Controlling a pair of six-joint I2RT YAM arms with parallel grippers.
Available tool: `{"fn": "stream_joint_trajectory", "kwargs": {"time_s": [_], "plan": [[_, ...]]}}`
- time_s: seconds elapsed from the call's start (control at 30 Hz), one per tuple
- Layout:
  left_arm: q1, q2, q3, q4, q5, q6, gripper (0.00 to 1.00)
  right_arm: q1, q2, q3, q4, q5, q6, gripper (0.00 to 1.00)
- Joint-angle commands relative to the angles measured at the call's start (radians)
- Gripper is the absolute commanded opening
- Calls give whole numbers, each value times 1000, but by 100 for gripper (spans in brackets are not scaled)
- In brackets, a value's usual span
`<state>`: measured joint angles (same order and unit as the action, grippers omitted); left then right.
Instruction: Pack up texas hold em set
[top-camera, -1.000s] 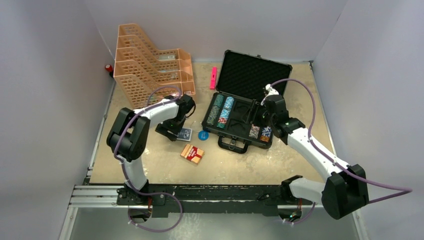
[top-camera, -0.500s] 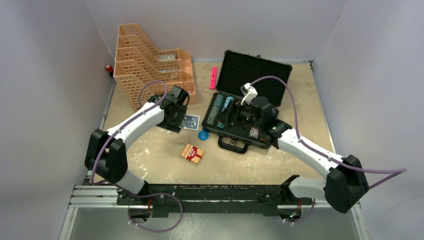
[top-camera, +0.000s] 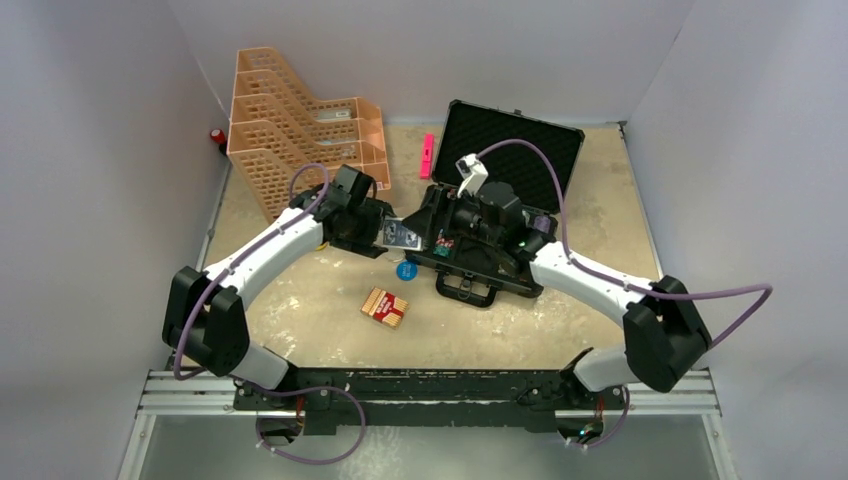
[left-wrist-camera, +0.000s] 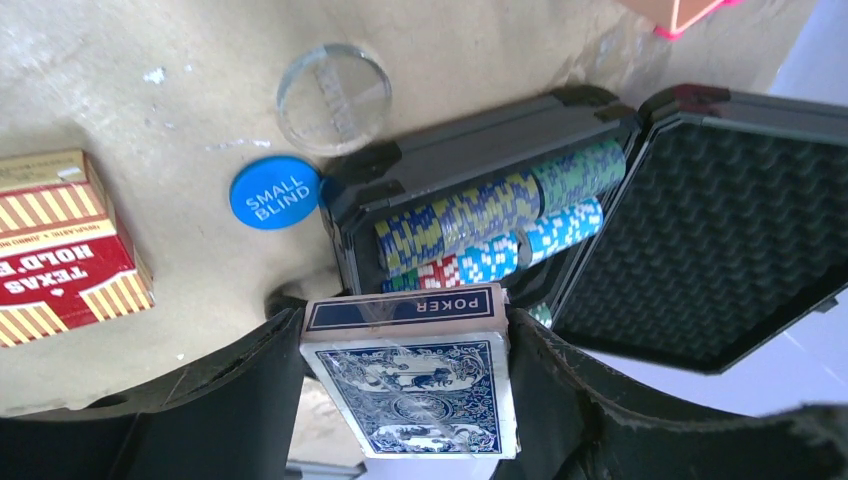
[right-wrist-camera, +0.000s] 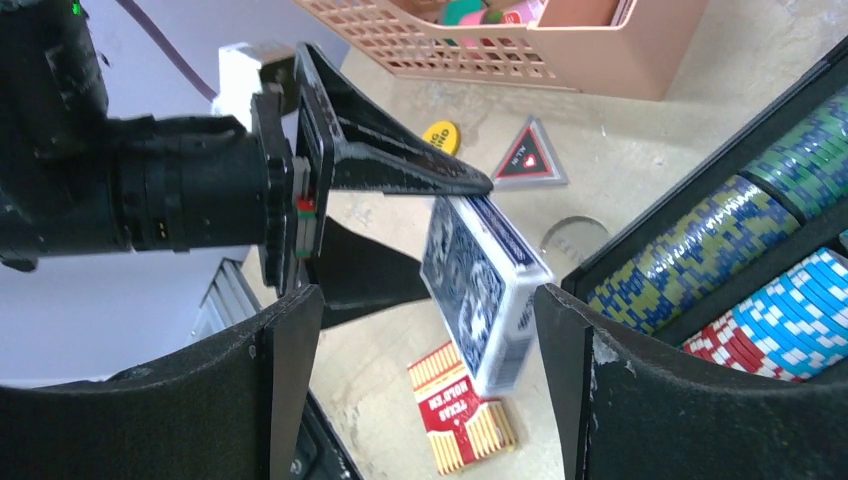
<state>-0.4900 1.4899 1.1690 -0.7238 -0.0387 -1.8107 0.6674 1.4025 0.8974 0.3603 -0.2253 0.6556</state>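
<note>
One blue deck (left-wrist-camera: 410, 385) clamped in left gripper (left-wrist-camera: 405, 330), just beside case (left-wrist-camera: 700, 230); right gripper (right-wrist-camera: 425, 300) spread wide; chip stacks (left-wrist-camera: 500, 215) lie inside case.

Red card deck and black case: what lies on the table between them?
A blue SMALL BLIND button lies between the red deck and black case, clearest in left wrist view.

Plain pale-grey walls (top-camera: 100, 150) on three sides — scuffed tan tabletop (top-camera: 320, 330), metal rail (top-camera: 200, 390) along its near edge
</note>
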Motion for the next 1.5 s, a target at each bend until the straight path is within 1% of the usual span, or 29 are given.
{"fn": "stream_joint_trajectory", "kwargs": {"time_s": [0.0, 0.07, 0.13, 0.2, 0.37, 0.53, 0.63, 0.7, 0.87, 0.93, 1.03, 1.07, 1.17, 1.2, 1.23, 1.27, 1.33, 1.37, 1.4, 1.47], "plan": [[7, -4, 11, 67, 119, 16, 36, -18, 27, 27, 83, -17, 69, 79], [11, -12, -3, 78, 129, 11, 36, -21, 48, 48, 37, 11, 90, 77], [11, -22, -6, 87, 127, 8, 37, -23, 75, 98, -75, 63, 99, 75], [11, -27, -8, 89, 123, 7, 37, -22, 94, 124, -112, 68, 98, 73], [17, -30, -17, 91, 129, 7, 36, -23, 92, 87, -38, -1, 110, 68], [24, -39, -35, 99, 138, 1, 36, -23, 76, 23, 112, -142, 114, 53], [30, -40, -37, 104, 146, 2, 36, -22, 74, -3, 194, -222, 127, 46], [33, -41, -37, 109, 153, 4, 36, -23, 80, -5, 206, -223, 118, 46], [38, -41, -46, 120, 165, 7, 36, -23, 102, 18, 124, -158, 88, 51], [42, -39, -49, 124, 173, 7, 36, -23, 112, 28, 85, -131, 89, 49], [49, -39, -50, 124, 173, 10, 36, -23, 118, 26, 60, -108, 108, 42], [49, -40, -50, 125, 171, 11, 36, -23, 118, 21, 61, -103, 117, 37], [50, -47, -57, 135, 162, 16, 36, -23, 114, 15, 55, -89, 136, 18], [51, -51, -59, 154, 157, 31, 38, -22, 111, 15, 53, -85, 139, 12], [51, -55, -58, 186, 149, 70, 43, -22, 107, 19, 48, -80, 141, 9], [51, -58, -47, 224, 136, 156, 47, -22, 99, 22, 38, -80, 148, 6], [51, -60, 3, 214, 79, 275, 54, -23, 80, 25, 41, -59, 161, 4], [51, -69, 19, 216, 45, 327, 60, -23, 70, 26, 43, -47, 165, 3], [51, -83, 18, 233, -3, 381, 65, -25, 60, 27, 47, -39, 168, 3], [51, -142, -24, 299, -83, 445, 72, -32, 41, 32, 48, -37, 167, 3]]}}
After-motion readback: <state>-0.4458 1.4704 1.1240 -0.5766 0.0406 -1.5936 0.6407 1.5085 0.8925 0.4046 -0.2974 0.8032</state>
